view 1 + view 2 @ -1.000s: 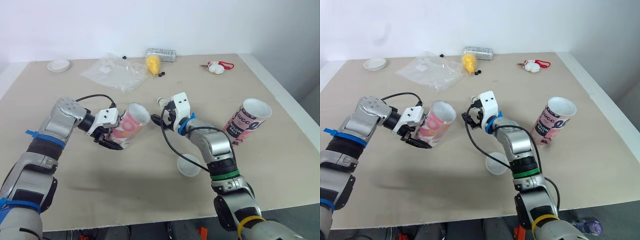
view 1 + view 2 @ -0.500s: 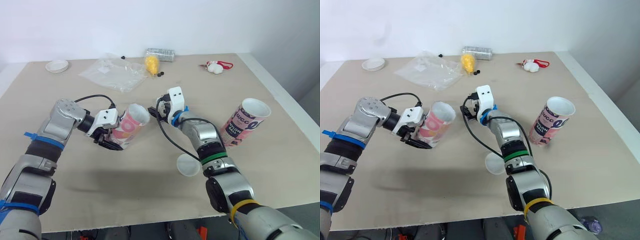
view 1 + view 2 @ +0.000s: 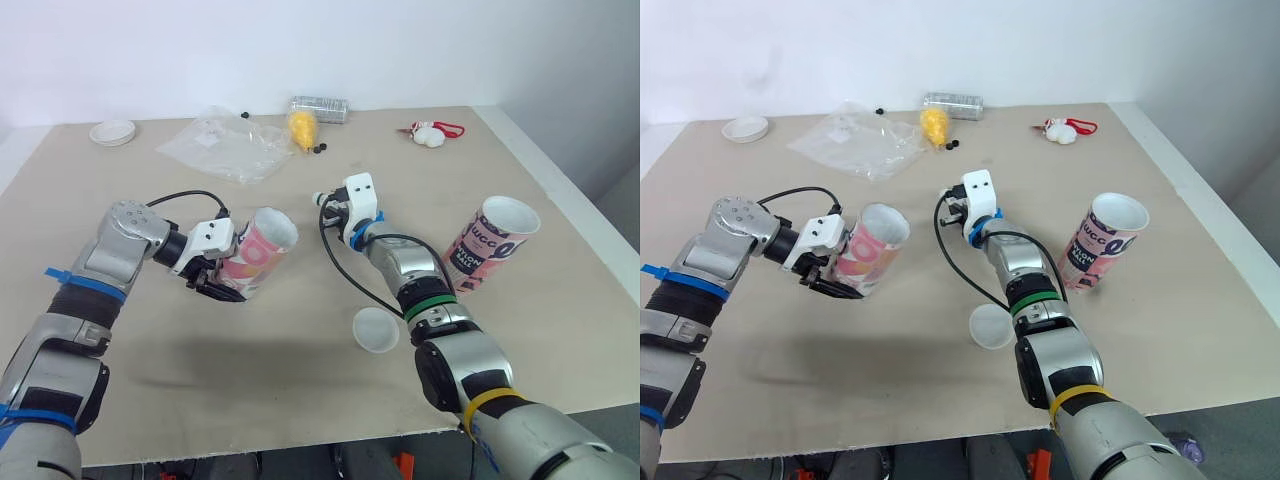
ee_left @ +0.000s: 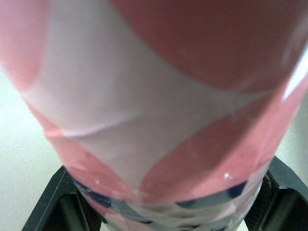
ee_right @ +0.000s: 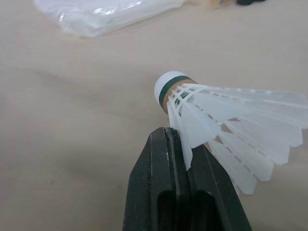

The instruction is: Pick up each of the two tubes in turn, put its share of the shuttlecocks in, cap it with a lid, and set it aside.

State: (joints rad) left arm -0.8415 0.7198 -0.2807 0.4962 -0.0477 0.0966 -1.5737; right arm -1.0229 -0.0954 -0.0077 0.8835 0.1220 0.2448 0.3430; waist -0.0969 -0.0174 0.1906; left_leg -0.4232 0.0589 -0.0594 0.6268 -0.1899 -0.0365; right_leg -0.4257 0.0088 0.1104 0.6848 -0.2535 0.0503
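The pink-and-white tube (image 3: 258, 250) sits tilted at the left-centre of the worktop (image 3: 250, 380), its open mouth turned toward the right arm. The left jaws are clamped on its lower end. Up close, the left wrist view adds a dark blue band near its base, with a black finger (image 4: 60, 202) on either side.

The right jaws, pressed almost together, pinch the feathers of a shuttlecock (image 5: 216, 115). It has a white cork with a green band, and it is held near the tube's mouth but apart from it.

A second tube (image 3: 490, 245) stands at the right. A white lid (image 3: 377, 330) lies near the front.
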